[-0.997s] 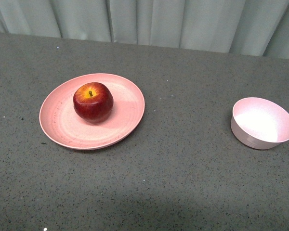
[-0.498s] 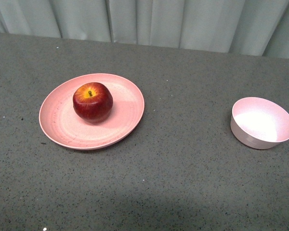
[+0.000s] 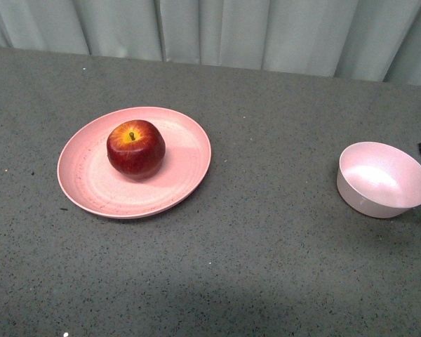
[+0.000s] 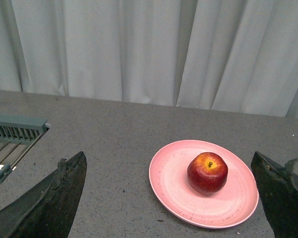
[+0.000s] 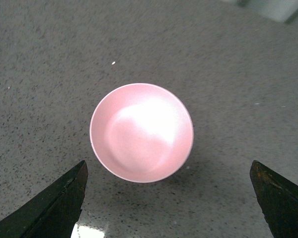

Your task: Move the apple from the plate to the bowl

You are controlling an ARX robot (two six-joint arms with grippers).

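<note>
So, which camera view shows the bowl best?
The right wrist view: it looks almost straight down on the pale pink bowl, so its whole rim and empty inside show. The front view shows the bowl slanted, near the right edge. The left wrist view does not show it.

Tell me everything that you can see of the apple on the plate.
The apple is round, glossy and dark red, with a yellow-orange patch around its short stem. It looks whole. It sits upright, stem up, on the pink plate, slightly to the far side of the plate's centre. Nothing else touches it.
</note>
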